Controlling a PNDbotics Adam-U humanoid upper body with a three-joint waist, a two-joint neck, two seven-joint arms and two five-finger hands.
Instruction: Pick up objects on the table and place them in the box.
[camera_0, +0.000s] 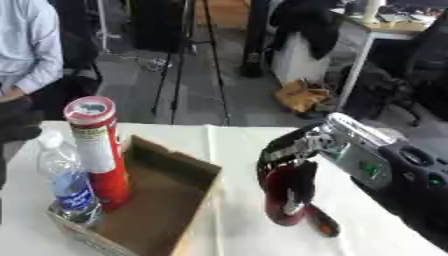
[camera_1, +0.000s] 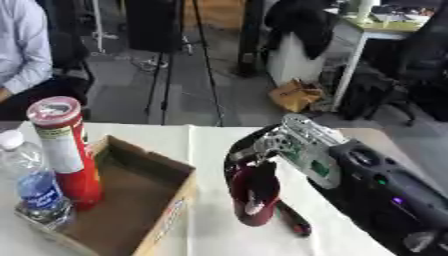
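Right hand (camera_0: 293, 167) curled around a dark red object (camera_0: 287, 200) on the worktop (camera_0: 245, 150), right of the cardboard box (camera_0: 166, 200). Grasping seemed underway; next, lifting and carrying it left over the box.

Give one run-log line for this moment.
right hand: shut on red object | box: holds red can, bottle | left hand: partly in view

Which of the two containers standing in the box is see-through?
The water bottle at the box's near left corner: clear with a blue label. The tall tube beside it is solid red.
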